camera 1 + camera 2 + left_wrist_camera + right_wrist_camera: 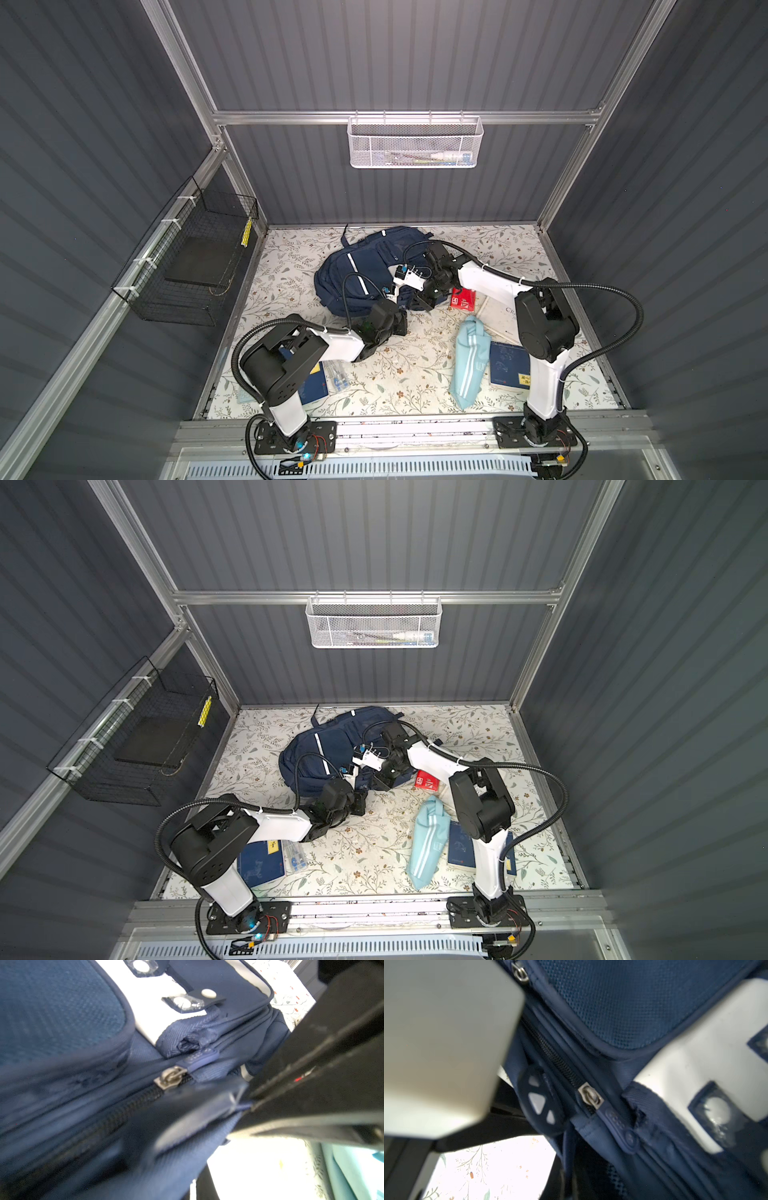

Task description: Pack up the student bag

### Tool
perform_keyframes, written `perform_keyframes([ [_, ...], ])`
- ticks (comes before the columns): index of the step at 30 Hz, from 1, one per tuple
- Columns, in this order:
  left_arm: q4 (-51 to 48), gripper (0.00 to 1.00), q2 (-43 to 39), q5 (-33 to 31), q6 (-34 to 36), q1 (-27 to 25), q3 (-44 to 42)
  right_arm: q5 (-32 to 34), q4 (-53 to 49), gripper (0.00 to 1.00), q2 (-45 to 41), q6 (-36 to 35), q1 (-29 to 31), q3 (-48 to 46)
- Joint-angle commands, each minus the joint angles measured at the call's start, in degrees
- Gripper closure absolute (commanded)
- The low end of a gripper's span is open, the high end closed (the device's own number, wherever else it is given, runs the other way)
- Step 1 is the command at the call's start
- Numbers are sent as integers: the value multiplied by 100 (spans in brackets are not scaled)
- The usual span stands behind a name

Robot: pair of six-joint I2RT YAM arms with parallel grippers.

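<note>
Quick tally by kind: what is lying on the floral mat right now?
student bag: 1
blue books: 2
white book: 1
light-blue pouch: 1
red pack: 1
clear packet: 1
total that I can make out: 7

— What encloses it?
— Dark grey ribbed walls [415, 54] on an aluminium frame [407, 117].
— Anything at twelve o'clock?
— A white mesh basket [415, 141] hangs from the frame.
— Nine o'clock?
— A black wire basket [166, 303], tied on, with a dark slab [199, 259] inside. The tabletop [399, 374] is pale leaf-print, evenly lit.
</note>
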Motion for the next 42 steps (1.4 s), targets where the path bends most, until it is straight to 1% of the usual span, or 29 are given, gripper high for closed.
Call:
perform_keyframes([
  [1, -469, 100, -411, -280, -207, 14, -41, -73, -151, 100, -211, 94, -46, 121],
  [3, -732, 100, -554, -310, -275, 10, -32, 28, -183, 100, -207, 101, -49, 129],
  [6, -1312, 100, -827, -259, -416, 12, 62, 448, -222, 100, -207, 72, -50, 125],
  [8, -1696, 100, -927, -199, -493, 16, 179, 563, -289, 100, -213, 64, -48, 137],
  [12, -1943, 100, -1119, -115, -640, 29, 150, 669, -282, 100, -259, 63, -23, 47],
  [15, -2095, 100, -1279, -109, -712, 158, 49, 667, -171, 100, -332, 106, -16, -91],
  [17, -2130, 100, -1481, -93, -719, 306, -68, 599, -139, 100, -397, 134, -14, -168],
  [20, -2164, 100, -1635, -44, -631, 335, -124, 478, 27, 99, -487, 205, -4, -317],
  [22, -1879, 100, -1476, 317, -585, 343, -123, 415, 150, 91, -488, 353, 54, -323],
  [23, -1777, 100, -1355, 450, -613, 336, -93, 458, 252, 85, -497, 402, 115, -355],
  [25, -1606, 100, -1171, 610, -752, 340, -93, 785, 495, 69, -551, 452, 268, -503],
  [26, -1528, 100, -1125, 613, -806, 336, -125, 937, 670, 64, -618, 429, 344, -652],
  [27, -1478, 100, -1102, 601, -848, 336, -160, 1178, 849, 60, -682, 408, 413, -811],
  [28, -1451, 100, -1092, 558, -854, 335, -192, 1279, 1090, 57, -762, 374, 482, -1007],
  [30, -1451, 100, -1056, 502, -830, 339, -174, 1301, 1447, 54, -848, 186, 581, -1306],
  [32, -1557, 100, -1006, 453, -753, 336, -123, 1674, 1494, 53, -764, -57, 728, -1356],
  [34, -1500, 100, -974, 447, -744, 341, -149, 2044, 1439, 52, -565, -215, 787, -1268],
  [37, -1458, 100, -924, 456, -734, 342, -165, 2352, 1451, 52, -271, -194, 780, -1050],
  [38, -1430, 100, -894, 476, -731, 335, -174, 2461, 1455, 54, -182, -139, 787, -956],
  [39, -1402, 100, -847, 495, -727, 335, -179, 2403, 1341, 58, -96, -113, 779, -827],
  [41, -1374, 100, -756, 512, -740, 337, -184, 2370, 1293, 69, 22, -109, 774, -705],
  [42, -1352, 100, -732, 500, -765, 341, -199, 2335, 1246, 80, 47, -134, 769, -670],
])
